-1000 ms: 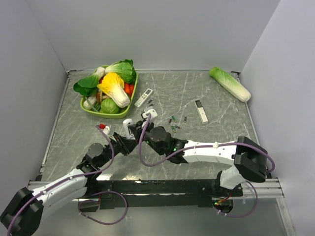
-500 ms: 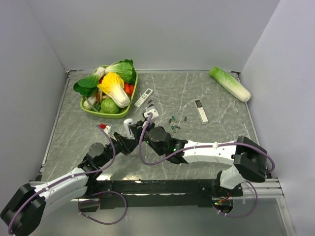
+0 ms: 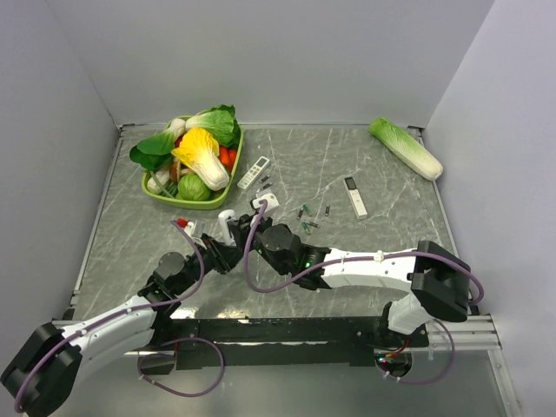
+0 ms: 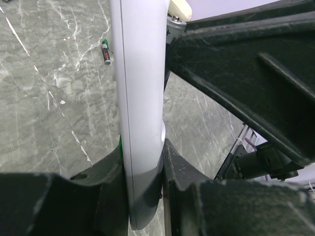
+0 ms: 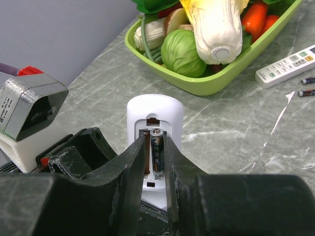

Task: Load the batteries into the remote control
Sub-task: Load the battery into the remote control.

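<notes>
No readable text, small label on grey block [image 5: 29,105], too blurred

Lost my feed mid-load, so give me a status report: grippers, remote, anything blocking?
Left gripper shut on remote. Right gripper slightly open around battery seated in the remote. Nothing blocking seen.

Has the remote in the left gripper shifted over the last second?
No. In the top view the remote keeps its place just below the green tray, clamped upright in the left gripper.
</notes>
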### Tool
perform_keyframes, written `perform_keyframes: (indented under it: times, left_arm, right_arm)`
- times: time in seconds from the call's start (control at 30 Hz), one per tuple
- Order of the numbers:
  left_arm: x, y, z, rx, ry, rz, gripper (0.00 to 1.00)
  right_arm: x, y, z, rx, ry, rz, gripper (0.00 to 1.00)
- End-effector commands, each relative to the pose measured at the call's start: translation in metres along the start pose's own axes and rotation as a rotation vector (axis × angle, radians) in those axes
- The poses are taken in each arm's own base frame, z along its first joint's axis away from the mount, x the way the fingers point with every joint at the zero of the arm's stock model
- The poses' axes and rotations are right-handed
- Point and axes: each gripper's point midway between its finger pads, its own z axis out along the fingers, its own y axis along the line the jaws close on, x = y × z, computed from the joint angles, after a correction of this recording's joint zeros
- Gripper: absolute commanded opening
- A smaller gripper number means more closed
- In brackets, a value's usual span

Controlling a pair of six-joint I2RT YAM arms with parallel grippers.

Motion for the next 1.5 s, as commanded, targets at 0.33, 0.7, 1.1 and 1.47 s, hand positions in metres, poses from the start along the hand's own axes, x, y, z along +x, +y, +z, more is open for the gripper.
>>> perform_keyframes:
  times: [0.33, 0.7, 1.1, 1.47]
  left_arm:
    - [-0.019, -0.035, 0.001, 0.150, -0.074, 0.015, 0.01]
    - [-0.020, -0.026, 0.002, 0.103, -0.080, -0.004, 0.01]
    - [-0.014, -0.017, 0.005, 0.053, -0.052, -0.039, 0.01]
    - [-0.012, -0.013, 0.006, 0.027, -0.044, -0.053, 0.01]
  right_arm:
    - [0.000, -0.005, 0.001, 0.029, 0.006, -0.040, 0.36]
    - [-0.013, -0.004, -0.005, 0.016, -0.022, -0.037, 0.38]
    - [-0.013, -0.004, -0.005, 0.021, -0.015, -0.049, 0.41]
    - [-0.012, -0.002, -0.003, 0.013, -0.001, -0.061, 0.46]
